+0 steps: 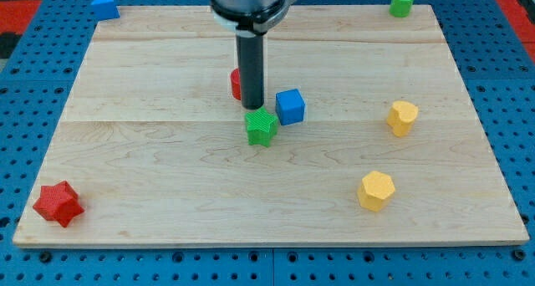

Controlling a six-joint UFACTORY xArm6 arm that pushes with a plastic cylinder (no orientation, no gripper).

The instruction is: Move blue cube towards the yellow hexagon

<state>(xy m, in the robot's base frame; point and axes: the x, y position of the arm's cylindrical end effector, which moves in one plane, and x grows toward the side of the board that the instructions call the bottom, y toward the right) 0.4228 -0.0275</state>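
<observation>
Tip: my tip [253,108] carries no jaws and holds nothing; it sits just left of the blue cube [290,106], above the green block [262,126].
Blue cube: board centre.
Yellow hexagon: [376,190] near right, well apart.

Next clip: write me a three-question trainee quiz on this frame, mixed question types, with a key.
1. True or false: my tip touches the yellow hexagon.
2. Multiple choice: the block just at the view's right of my tip is A) the red star, B) the blue cube, C) the green cylinder.
3. Fill in: the block directly below my tip in the view is the green ____.

Key: 1. False; my tip stands near the board's middle, far from the hexagon. 2. B. 3. Star.
</observation>
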